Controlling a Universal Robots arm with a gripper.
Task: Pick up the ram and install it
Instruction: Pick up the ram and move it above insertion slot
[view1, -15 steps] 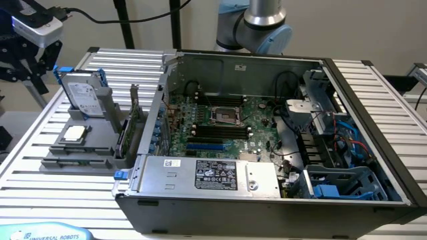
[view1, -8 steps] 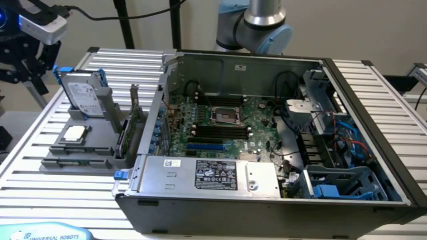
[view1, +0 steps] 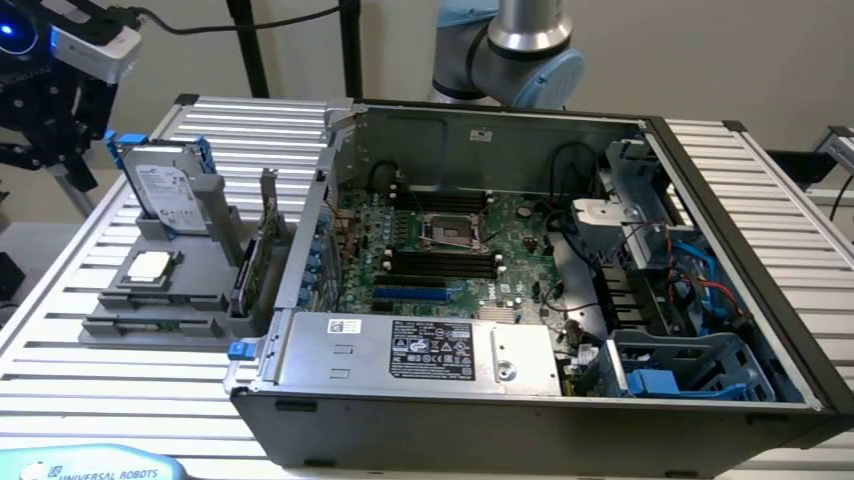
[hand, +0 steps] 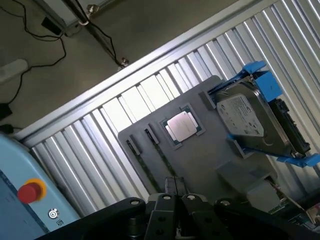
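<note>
1. Grey plastic forms the holder (hand: 210, 160) that sits below the gripper (hand: 172, 186), apart from it.
2. We see the ram (view1: 154, 322) lying in a slot along the holder's edge, untouched.
3. The gripper is shut.
4. Farther from the gripper than the ram are the processor chip (hand: 181, 125) and the hard drive (hand: 250, 117).

Processor chip (hand: 182, 125), hard drive (hand: 250, 117), grey tray (hand: 205, 165)

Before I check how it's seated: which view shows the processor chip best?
The wrist view: the processor chip lies face-on in its gray holder. The exterior view shows it at a slant, near the upright hard drive.
</note>
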